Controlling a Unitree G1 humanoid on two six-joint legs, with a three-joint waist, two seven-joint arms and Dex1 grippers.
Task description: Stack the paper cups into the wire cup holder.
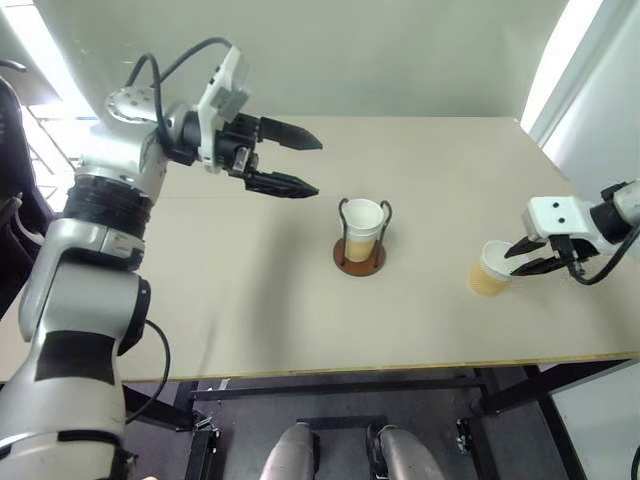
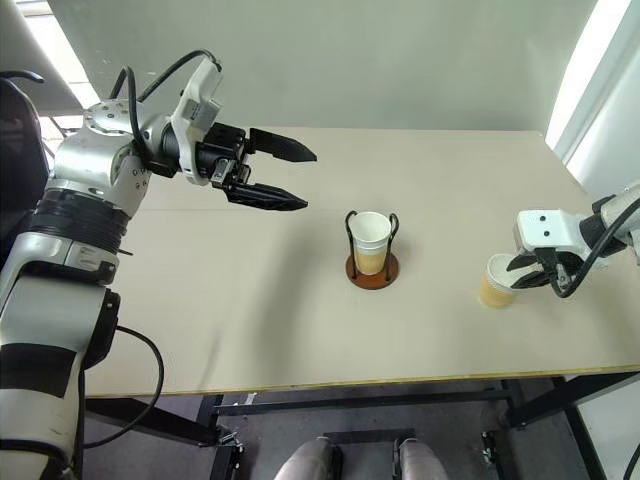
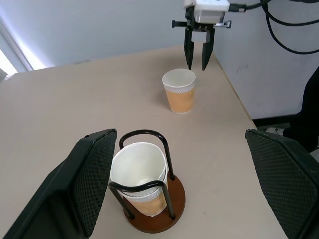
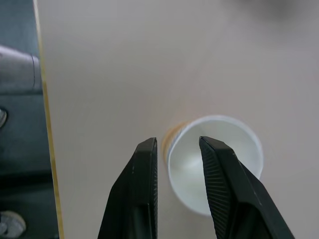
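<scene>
Head views: I see a beige table [image 1: 250, 300] with the wire cup holder [image 1: 360, 245] standing near its middle, its reddish-brown disc base flat on the surface and its two black wire loops upright. Nested paper cups [image 1: 362, 228] sit upright inside the loops, white rims uppermost; the left wrist view shows two rims stacked one in the other. A lone paper cup [image 1: 490, 270] stands upright on the table toward my right-hand edge, well apart from the holder. My right gripper [image 1: 530, 258] points steeply down at this cup from its outer side. In the right wrist view its two black fingers [image 4: 144, 194] are parted by a narrow gap and straddle the near wall of the cup, one finger outside the tan wall and the other over the white interior; I cannot tell whether either finger touches the rim. My left gripper [image 1: 295, 160] hangs above the table to the left of the holder, pointing toward it, its jaws spread wide with nothing between them.
</scene>
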